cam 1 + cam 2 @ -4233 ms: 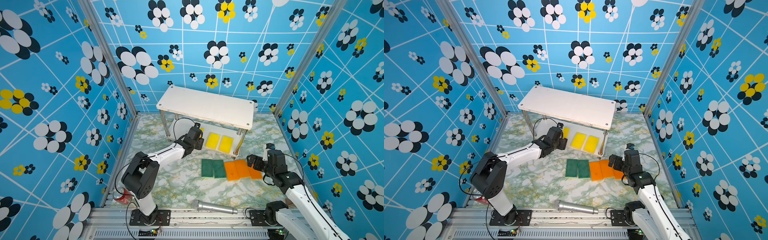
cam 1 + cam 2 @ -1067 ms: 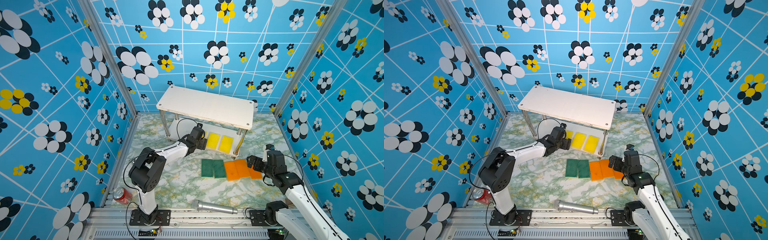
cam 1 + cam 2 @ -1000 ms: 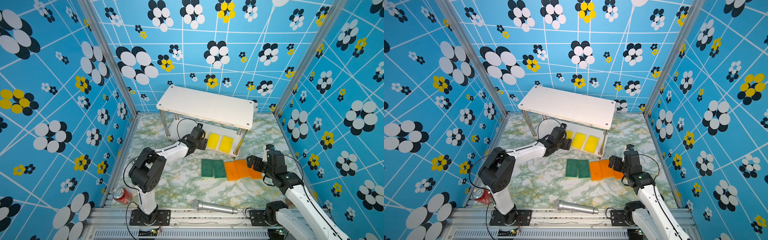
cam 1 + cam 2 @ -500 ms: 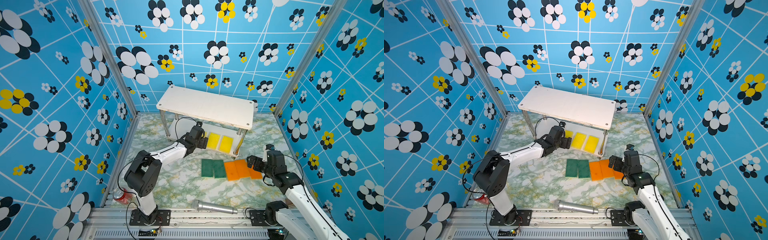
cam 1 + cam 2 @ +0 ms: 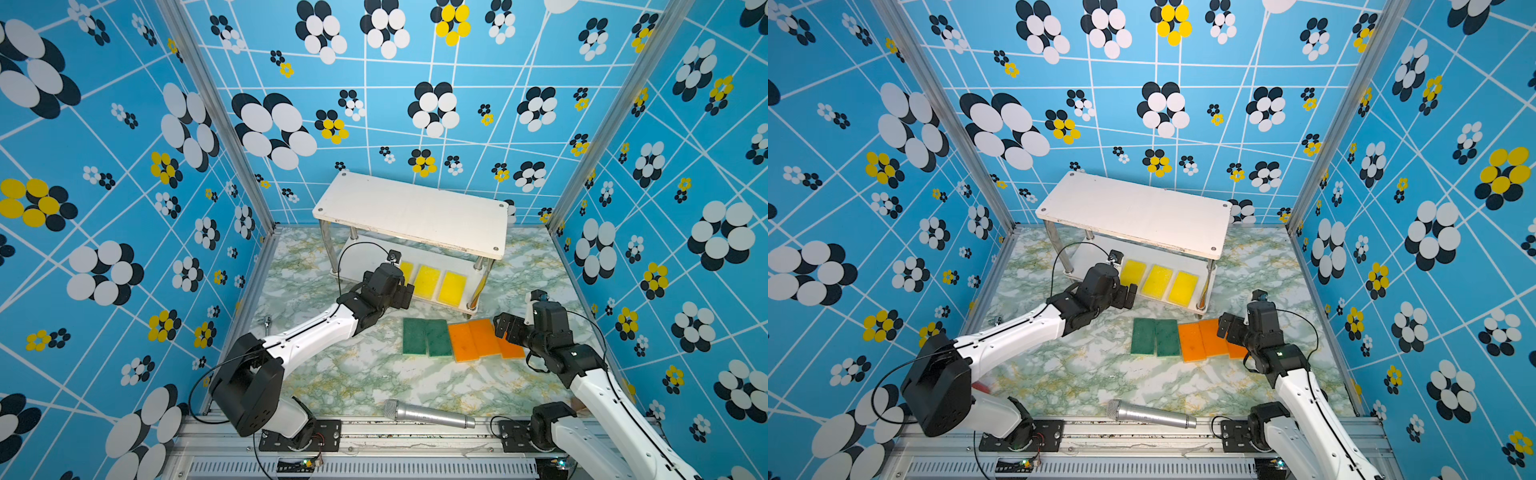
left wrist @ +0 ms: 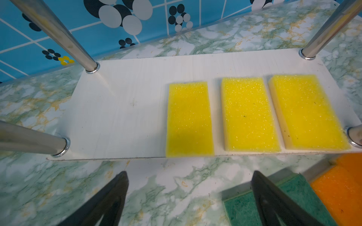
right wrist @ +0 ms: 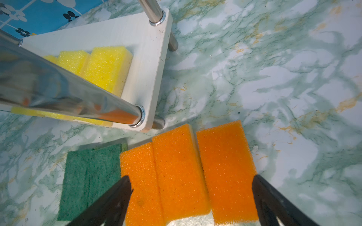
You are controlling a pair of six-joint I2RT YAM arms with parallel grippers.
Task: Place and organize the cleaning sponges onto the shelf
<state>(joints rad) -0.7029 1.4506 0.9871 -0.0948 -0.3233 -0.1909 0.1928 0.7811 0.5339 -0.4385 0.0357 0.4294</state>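
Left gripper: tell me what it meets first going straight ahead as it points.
Likely the nearest yellow sponge on the shelf's lower board, straight ahead of the left gripper; depth is unclear, so the tabletop could come first.

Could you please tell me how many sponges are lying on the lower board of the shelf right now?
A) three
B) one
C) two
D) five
A: three yellow sponges lie side by side on the lower board of the shelf, while the green sponges and orange sponges lie on the table.
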